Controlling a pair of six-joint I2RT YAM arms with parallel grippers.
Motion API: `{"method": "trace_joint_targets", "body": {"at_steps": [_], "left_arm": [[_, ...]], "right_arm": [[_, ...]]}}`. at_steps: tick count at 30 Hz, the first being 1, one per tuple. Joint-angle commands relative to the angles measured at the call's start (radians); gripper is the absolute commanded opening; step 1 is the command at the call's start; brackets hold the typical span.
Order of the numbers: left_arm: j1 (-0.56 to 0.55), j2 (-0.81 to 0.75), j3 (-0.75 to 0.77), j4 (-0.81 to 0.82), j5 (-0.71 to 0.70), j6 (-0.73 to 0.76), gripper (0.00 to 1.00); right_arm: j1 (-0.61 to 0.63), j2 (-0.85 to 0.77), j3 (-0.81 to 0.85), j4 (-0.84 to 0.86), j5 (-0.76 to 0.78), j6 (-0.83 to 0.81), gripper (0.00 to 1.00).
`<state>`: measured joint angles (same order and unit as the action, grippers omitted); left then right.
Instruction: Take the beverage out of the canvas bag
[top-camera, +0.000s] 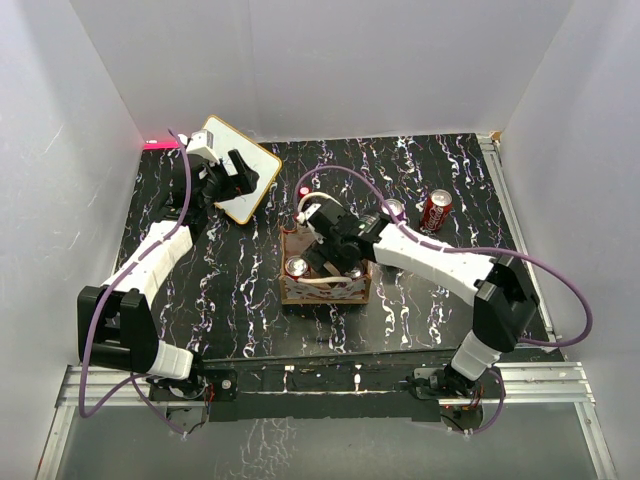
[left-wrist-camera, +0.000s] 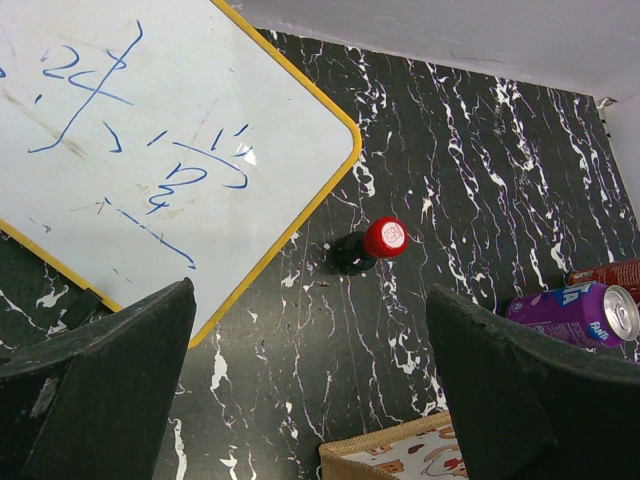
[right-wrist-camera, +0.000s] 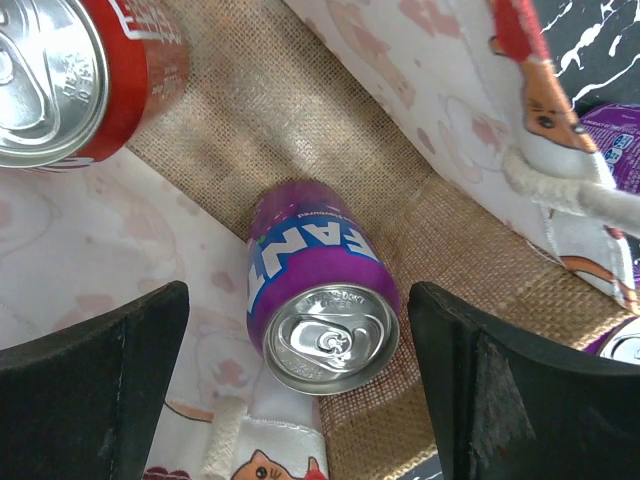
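Beside purple can (right-wrist-camera: 320, 300), red can (right-wrist-camera: 70, 80)

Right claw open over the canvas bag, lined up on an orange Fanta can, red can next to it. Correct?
One thing is off: the Fanta can is purple, not orange, as the right wrist view shows. The rest stands: the right claw is open over the canvas bag, lined up on that can, with a red can next to it.

The red can (right-wrist-camera: 70, 75) inside the canvas bag (right-wrist-camera: 330, 140) is cut off by the top edge. The whiteboard (left-wrist-camera: 150, 130) runs past the left edge, its scribbles mostly unreadable.
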<state>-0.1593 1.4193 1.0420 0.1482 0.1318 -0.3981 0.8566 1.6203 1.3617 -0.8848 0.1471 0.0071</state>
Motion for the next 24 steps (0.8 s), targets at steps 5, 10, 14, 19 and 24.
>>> {"method": "trace_joint_targets", "body": {"at_steps": [5,10,14,19,24], "left_arm": [[0.004,-0.011,0.043,0.008,0.010,-0.001,0.97],[0.004,-0.011,0.041,0.008,0.011,-0.001,0.97],[0.004,-0.010,0.041,0.008,0.012,-0.002,0.97],[0.005,-0.010,0.041,0.009,0.010,-0.002,0.97],[0.005,-0.010,0.041,0.009,0.012,-0.002,0.97]], "right_arm": [[0.017,0.001,0.014,-0.018,0.097,-0.003,0.95],[0.017,0.006,-0.022,0.004,0.101,0.006,0.96],[0.018,0.017,-0.047,0.023,0.100,0.014,0.96],[0.017,0.035,-0.090,0.055,0.087,0.025,0.96],[0.017,0.058,-0.124,0.086,0.076,0.032,0.96]]}}
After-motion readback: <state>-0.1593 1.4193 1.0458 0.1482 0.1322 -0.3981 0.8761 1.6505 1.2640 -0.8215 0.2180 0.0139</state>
